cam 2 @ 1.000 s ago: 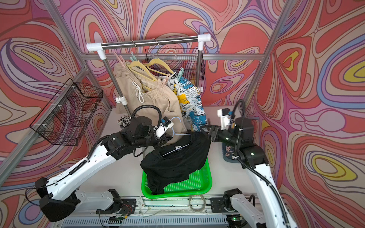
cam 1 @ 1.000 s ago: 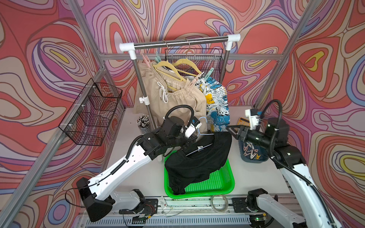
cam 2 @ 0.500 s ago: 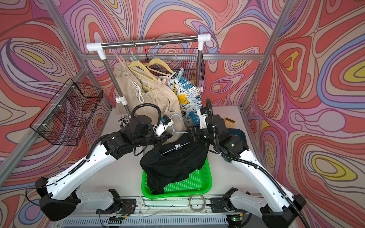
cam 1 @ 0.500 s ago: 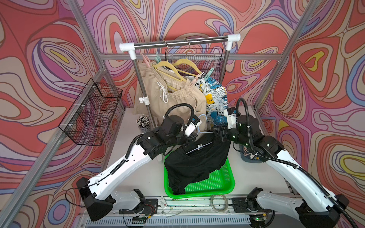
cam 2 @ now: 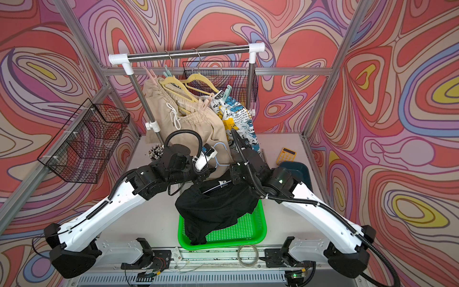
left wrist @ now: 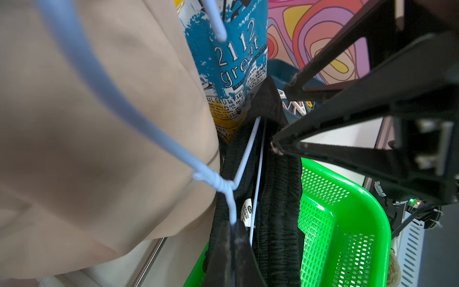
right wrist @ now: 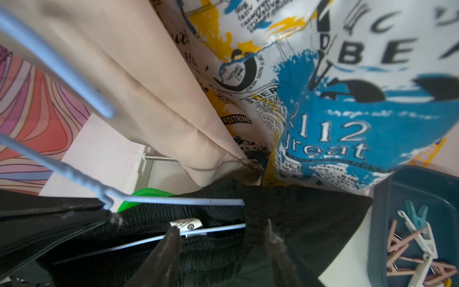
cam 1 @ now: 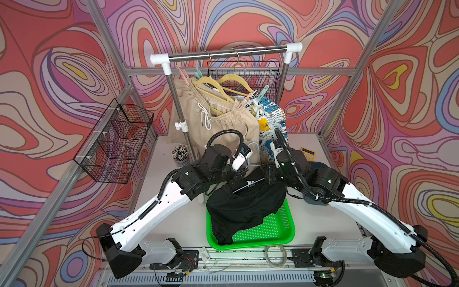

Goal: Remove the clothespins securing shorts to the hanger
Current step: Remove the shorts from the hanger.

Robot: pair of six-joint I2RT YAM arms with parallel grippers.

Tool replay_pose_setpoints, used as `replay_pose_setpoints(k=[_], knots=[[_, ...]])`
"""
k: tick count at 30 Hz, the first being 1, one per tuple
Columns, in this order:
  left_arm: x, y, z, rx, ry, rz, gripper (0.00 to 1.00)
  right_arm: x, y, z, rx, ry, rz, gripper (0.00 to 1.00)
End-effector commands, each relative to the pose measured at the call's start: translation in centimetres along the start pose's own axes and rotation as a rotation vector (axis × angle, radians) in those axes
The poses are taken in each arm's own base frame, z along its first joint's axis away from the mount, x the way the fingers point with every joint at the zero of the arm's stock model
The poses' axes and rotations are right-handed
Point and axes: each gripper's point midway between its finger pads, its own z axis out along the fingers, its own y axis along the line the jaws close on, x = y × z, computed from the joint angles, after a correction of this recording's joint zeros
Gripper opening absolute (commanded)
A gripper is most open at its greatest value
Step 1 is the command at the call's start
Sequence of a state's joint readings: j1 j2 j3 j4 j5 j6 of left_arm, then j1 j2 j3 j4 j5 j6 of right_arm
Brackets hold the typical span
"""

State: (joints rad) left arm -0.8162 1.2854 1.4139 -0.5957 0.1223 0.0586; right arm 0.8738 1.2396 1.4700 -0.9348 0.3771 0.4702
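Observation:
Black shorts (cam 1: 246, 206) hang on a pale blue wire hanger (left wrist: 213, 180) above the green basket (cam 1: 280, 233). My left gripper (left wrist: 233, 226) is shut on the hanger wire just below its twisted neck. My right gripper (right wrist: 222, 227) is open, with both fingers in front of the black waistband near its end. Beige shorts (cam 1: 223, 124) and printed shorts (cam 1: 270, 116) hang on yellow hangers (cam 1: 211, 83) with pink clothespins (cam 1: 244, 100) and mint clothespins (cam 1: 263, 90). Several loose clothespins (right wrist: 409, 248) lie in a dark blue bin (cam 2: 298, 171).
The rack's steel pole (cam 1: 181, 119) stands just behind my left arm. A wire basket (cam 1: 116, 141) hangs on the left frame and another wire basket (cam 1: 248, 74) hangs behind the rail. A pen cup (cam 1: 180, 152) and a yellow calculator (cam 1: 308, 151) sit on the table.
My right arm has swung left from the dark blue bin to the end of the black shorts' waistband. The left gripper has kept hold of the hanger in the same place.

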Motion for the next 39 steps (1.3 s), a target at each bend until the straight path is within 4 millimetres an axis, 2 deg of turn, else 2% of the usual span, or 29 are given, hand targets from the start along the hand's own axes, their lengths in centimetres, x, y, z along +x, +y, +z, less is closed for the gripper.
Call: replay_pose_setpoints(k=[1,8,22,29,34,39], knots=[[-2.9,0.3,-1.5,-0.011,-0.097,0.002,0.0,1.0,-1.6,0.1,0.107,0.035,0.003,0.56],[-3.2,0.0,-1.9,0.008,-0.108,0.001,0.0,0.8,-2.6,0.3,0.171,0.013,0.01,0.5],[-3.7,-1.1,-3.2,0.064,-0.151,-0.011,0.0,1.4,-2.4,2.0,0.206,0.037,0.005,0.42],[-3.6,-1.7,-3.9,0.098,-0.167,-0.012,0.0,1.3,-3.5,2.0,0.282,0.03,0.011,0.27],[-3.3,-1.6,-4.0,0.086,-0.167,-0.008,0.0,1.0,-4.3,1.1,0.301,0.009,0.024,0.04],[-3.4,-1.8,-4.1,0.1,-0.172,-0.007,0.0,1.0,-5.2,0.2,0.332,-0.001,0.026,0.0]])
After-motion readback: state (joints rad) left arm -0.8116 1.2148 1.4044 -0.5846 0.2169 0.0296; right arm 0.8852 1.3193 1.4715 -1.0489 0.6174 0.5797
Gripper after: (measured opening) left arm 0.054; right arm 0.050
